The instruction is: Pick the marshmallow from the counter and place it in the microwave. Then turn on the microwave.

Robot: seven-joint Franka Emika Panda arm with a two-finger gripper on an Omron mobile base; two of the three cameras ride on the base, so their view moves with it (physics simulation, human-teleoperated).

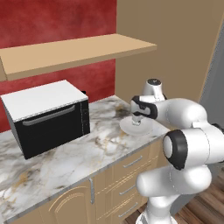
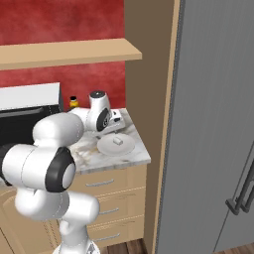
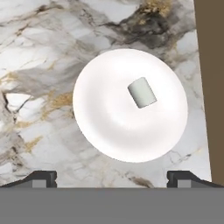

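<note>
The marshmallow (image 3: pixel 142 92) (image 2: pixel 117 141), a small off-white lump, lies on a white round plate (image 3: pixel 109 131) (image 2: pixel 126 147) (image 1: pixel 127 127) at the right end of the marbled counter (image 1: pixel 87 153) (image 2: pixel 136 158) (image 3: pixel 43 65). My gripper (image 3: pixel 113 178) (image 1: pixel 136 120) (image 2: pixel 120 122) hangs open a short way above the plate and points down at it. Nothing is between its fingertips (image 3: pixel 42 177), and they stand apart from the marshmallow. The microwave is on the counter to the left of the plate.
A black box with a white top (image 1: pixel 48 118) (image 2: pixel 25 114) stands on the counter to the left. A wooden shelf (image 1: pixel 74 52) runs above it. A tan wall panel (image 2: pixel 149 99) ends the counter on the right, beside a grey fridge door (image 2: pixel 213 124). Drawers (image 1: pixel 131 165) sit below.
</note>
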